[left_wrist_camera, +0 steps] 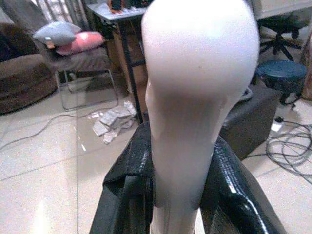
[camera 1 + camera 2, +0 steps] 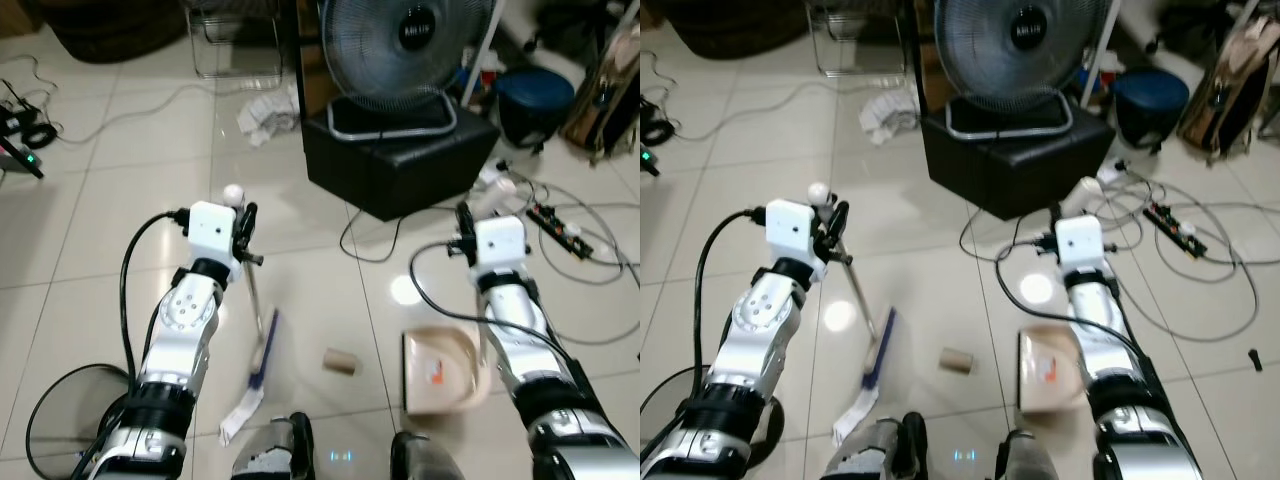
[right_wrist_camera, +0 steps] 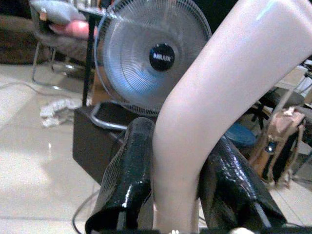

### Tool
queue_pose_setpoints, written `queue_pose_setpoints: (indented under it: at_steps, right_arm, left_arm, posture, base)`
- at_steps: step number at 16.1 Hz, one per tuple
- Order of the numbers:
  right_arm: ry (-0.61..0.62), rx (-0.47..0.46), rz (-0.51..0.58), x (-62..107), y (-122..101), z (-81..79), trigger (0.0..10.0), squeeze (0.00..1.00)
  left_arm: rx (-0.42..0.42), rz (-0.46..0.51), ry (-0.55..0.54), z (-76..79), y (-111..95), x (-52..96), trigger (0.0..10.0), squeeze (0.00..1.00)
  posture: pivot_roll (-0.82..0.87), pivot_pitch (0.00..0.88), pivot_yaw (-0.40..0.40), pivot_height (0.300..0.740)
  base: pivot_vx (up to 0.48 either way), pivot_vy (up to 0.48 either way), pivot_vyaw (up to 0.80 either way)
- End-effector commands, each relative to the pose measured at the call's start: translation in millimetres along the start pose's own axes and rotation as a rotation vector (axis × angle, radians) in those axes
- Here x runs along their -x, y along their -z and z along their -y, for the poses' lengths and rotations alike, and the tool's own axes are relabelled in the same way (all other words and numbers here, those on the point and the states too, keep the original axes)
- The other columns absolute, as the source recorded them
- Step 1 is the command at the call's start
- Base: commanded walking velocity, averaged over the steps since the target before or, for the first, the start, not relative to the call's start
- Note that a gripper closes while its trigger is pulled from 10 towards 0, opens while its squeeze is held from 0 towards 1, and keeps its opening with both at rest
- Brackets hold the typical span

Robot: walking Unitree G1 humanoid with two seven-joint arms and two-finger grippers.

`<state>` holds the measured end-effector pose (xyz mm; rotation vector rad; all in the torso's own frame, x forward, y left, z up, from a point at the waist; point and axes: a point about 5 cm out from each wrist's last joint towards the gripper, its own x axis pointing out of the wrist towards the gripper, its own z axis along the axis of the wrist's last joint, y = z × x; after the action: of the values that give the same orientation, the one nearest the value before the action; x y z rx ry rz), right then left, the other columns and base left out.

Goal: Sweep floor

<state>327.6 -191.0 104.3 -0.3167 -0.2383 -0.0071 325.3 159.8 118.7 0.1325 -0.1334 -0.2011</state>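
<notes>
Left claw (image 1: 178, 190) clamps the white broom handle (image 1: 195, 97); the broom head (image 2: 265, 350) rests on the tiled floor (image 2: 100, 200). Right claw (image 3: 178, 195) clamps the beige dustpan handle (image 3: 219, 97); the dustpan (image 2: 440, 372) sits on the floor. A cardboard tube (image 2: 340, 362) lies between them. Beyond, a fan (image 3: 151, 58) with a "MILUX" hub label stands on a black box (image 2: 400, 160).

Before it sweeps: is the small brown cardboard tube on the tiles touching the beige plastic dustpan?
Apart. In the left eye view, bare tile shows between the small brown cardboard tube and the beige plastic dustpan; the right eye view shows the same gap.
</notes>
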Motion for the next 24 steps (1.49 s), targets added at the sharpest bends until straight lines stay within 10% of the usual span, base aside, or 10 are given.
queue_pose_setpoints:
  at_steps: [1,15,24]
  right_arm:
    - [-0.001,-0.016,0.047,-0.9,-5,-6.6,10.0,0.0]
    - [-0.054,-0.105,0.022,6.4,1,-52.5,10.0,0.0]
    - [-0.031,-0.043,0.005,16.9,9,-52.4,10.0,0.0]
  left_arm:
    - [-0.006,0.015,0.007,-2.5,0,1.5,10.0,0.0]
    - [0.143,-0.022,0.04,28.7,9,-8.8,10.0,0.0]
    - [0.078,-0.037,0.043,14.5,10,6.0,10.0,0.0]
  posture:
    - [0.11,0.209,0.104,0.74]
    - [0.13,0.203,0.102,0.74]
    - [0.17,0.294,0.125,0.74]
  base:
    - [0.0,0.0,0.0]
    - [0.0,0.0,0.0]
    - [0.0,0.0,0.0]
